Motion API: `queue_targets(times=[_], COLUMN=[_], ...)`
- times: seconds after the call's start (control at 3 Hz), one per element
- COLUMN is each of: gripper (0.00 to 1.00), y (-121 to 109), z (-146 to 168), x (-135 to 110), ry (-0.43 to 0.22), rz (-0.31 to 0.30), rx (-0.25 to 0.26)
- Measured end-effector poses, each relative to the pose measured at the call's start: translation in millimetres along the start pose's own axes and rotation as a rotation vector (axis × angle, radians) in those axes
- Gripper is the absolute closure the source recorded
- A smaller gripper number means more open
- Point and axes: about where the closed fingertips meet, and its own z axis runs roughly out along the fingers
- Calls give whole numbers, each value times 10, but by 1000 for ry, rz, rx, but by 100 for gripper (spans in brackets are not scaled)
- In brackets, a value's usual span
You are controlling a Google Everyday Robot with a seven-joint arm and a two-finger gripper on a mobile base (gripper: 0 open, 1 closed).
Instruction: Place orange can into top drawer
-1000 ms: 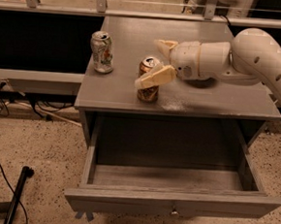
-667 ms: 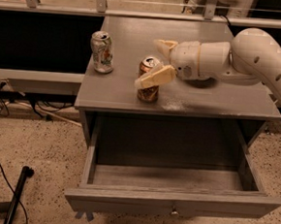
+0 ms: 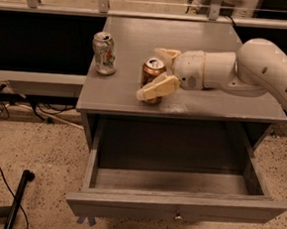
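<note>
The orange can (image 3: 151, 75) stands upright on the grey cabinet top (image 3: 199, 41), near its front edge. My gripper (image 3: 158, 71) reaches in from the right with one finger in front of the can and one behind it, so the can sits between the fingers (image 3: 158, 88). The can still rests on the cabinet top. The top drawer (image 3: 176, 208) is pulled wide open below, its inside bare, with a small metal knob on the front panel.
A pale white-green dented can (image 3: 104, 52) stands at the cabinet top's left edge. A metal railing (image 3: 141, 13) runs behind the cabinet. Cables and a dark pole (image 3: 17, 201) lie on the speckled floor at left.
</note>
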Motion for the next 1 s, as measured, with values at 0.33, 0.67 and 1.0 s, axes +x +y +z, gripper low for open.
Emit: queue_targets(times=[0.33, 0.67, 1.0], gripper=[18, 41, 65], y=[12, 24, 36], z=[24, 48, 71], x=[-8, -15, -23], ry=[-1, -2, -2], rz=[-1, -2, -2], rx=[-5, -9, -14])
